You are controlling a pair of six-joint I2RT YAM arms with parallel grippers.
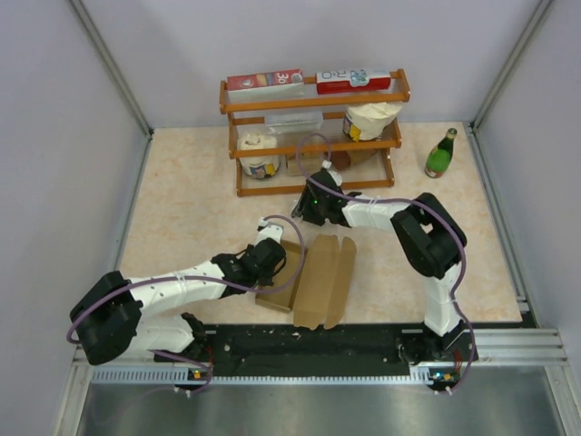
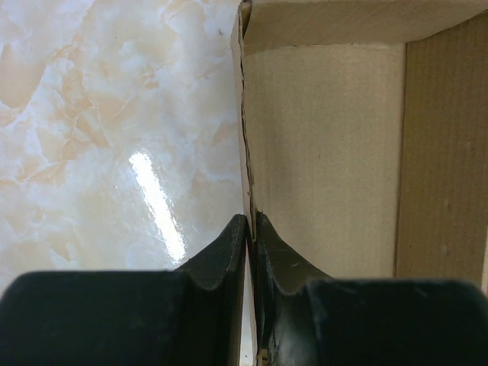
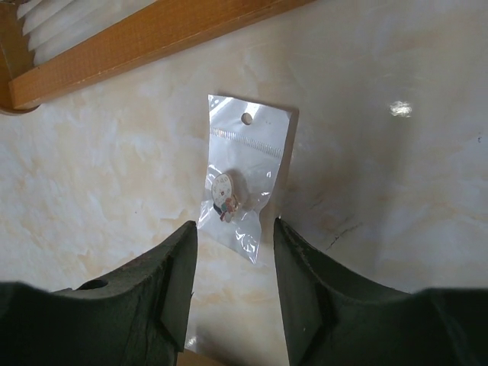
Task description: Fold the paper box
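Now | one paper box (image 1: 325,277) | left end effector (image 2: 250,223) pinching its wall | right end effector (image 3: 234,227) spread

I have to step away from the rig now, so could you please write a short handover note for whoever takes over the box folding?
Left gripper: shut on a raised side wall of the paper box.
Right gripper: open, holding nothing, above a small clear bag lying by the wooden rack.
Box: on the table between the two arms, only its lid still flat.
Done: the walls stand up all around the box's tray.
Left: the wide panel and its flaps are not yet folded; the box is not closed.
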